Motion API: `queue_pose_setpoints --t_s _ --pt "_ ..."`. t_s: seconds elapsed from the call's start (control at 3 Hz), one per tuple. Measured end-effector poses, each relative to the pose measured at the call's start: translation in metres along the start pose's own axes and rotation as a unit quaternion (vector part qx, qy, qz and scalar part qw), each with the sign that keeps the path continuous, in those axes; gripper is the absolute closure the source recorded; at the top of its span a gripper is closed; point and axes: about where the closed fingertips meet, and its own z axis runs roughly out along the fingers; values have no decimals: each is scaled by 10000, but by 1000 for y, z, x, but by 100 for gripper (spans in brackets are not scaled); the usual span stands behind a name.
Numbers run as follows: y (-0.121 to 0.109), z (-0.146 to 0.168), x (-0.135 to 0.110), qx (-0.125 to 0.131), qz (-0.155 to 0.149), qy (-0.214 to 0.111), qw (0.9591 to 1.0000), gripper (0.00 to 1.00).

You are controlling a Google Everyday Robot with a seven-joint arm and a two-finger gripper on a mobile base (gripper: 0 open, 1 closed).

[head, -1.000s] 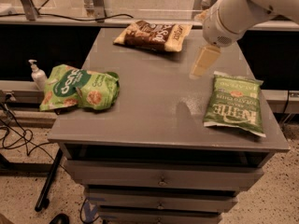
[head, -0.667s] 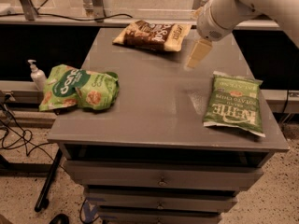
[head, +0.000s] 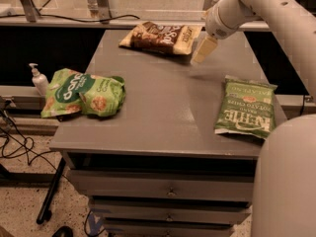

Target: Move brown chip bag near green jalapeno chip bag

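The brown chip bag (head: 160,37) lies flat at the far edge of the grey table (head: 163,112), dark brown in the middle with cream-yellow ends. The green jalapeno chip bag (head: 245,107) lies flat near the table's right edge, dark green with white "Kettle" lettering. My gripper (head: 204,50) hangs from the white arm just right of the brown bag's right end, a little above the table and well behind the jalapeno bag. It holds nothing.
A puffy light-green bag (head: 81,93) with cracker pictures lies at the table's left edge. A white pump bottle (head: 38,79) stands on a ledge left of it. Drawers sit under the tabletop. Part of my own white body (head: 286,181) fills the lower right.
My gripper has moved back and left, away from the jalapeno bag and toward the brown bag's right end. None of the bags has moved.
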Motion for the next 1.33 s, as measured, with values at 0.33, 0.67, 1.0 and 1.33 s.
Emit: queue_pose_setpoints --t_s 0.33,0.67,1.0,1.33 --pt "-9 24 -4 2 231 -246 9994 0" --pt "-12 40 -11 -35 442 -372 9983 17" --pt "-7 53 -18 -143 586 -426 9973 41" --pt "-7 58 -23 -187 659 -449 9966 63"
